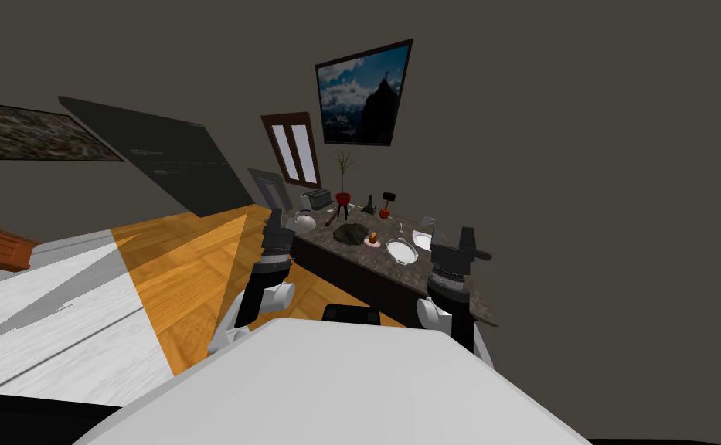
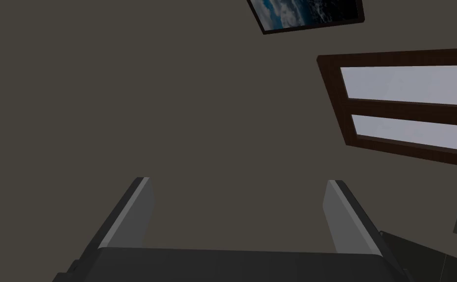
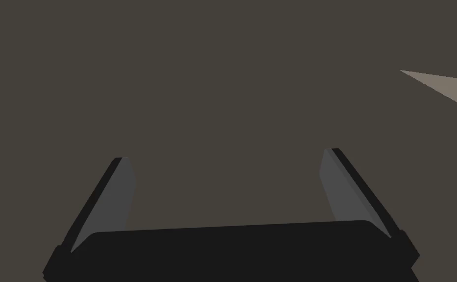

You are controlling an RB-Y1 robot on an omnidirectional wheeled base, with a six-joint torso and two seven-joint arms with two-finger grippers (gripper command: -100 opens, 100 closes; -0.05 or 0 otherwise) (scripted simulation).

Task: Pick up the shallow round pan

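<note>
- Sitting near the front edge of the dark stone counter (image 1: pixel 374 259), the shallow round pan (image 1: pixel 401 251) lies at my 12 o'clock. It is drawn white, with a thin low rim.
- Second white dish (image 1: pixel 423 240) is just beside the pan at its 1 o'clock. The two look alike, so taking the wrong one is a real risk.
- Small brown item on a pink saucer (image 1: pixel 372 239) sits at the pan's 10 o'clock, with a dark lumpy object (image 1: pixel 349 233) beyond it. A wide sweep could knock either.
- Right gripper (image 3: pixel 226 154) is near the pan, at its 3 o'clock. It is raised and faces the wall, jaws spread wide with nothing between them. It must tip down first, and a hasty descent could strike the rim.
- Left gripper (image 2: pixel 237 182) is well apart at the pan's 9 o'clock, jaws likewise wide and empty.
- Judgement: the low rim gives the thin blades little bite. The pan may slip, tilt or be pushed off the front edge.
</note>
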